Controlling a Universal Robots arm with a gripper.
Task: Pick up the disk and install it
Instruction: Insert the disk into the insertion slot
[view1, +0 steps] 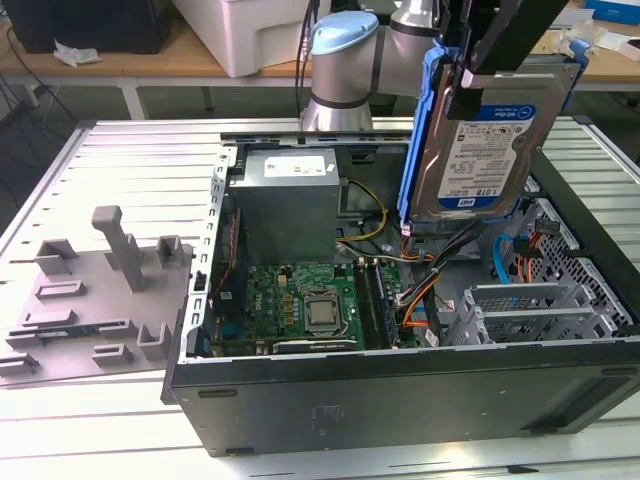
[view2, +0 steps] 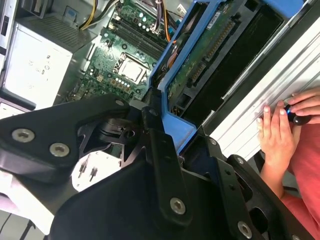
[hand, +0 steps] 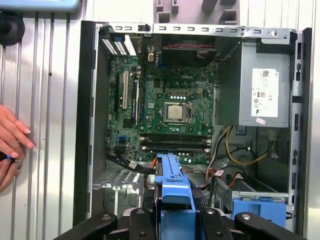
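The gripper is pinched on the disk, its black fingers closed over one end of the blue frame. In the exterior view the disk hangs nearly upright in the air, label out, at about two o'clock from the motherboard. It is above the open case and touches nothing inside. The cage lies below it, at roughly five o'clock from the disk, and the power supply sits at nine o'clock from it.

By its look, the disk is a stiff, dense metal slab, heavy for its size, so held by one end it will tend to swing or lever in the grip. It is also fragile: a knock against the case wall could hurt it. The second wrist view shows its bare circuit board (green, with a connector strip), which is no place for a finger. The plastic frame is the sensible hold, though it is smoother and more yielding than the metal and might flex or slip under a side load.

A person's hand rests on the table outside the case wall, well apart from the disk.
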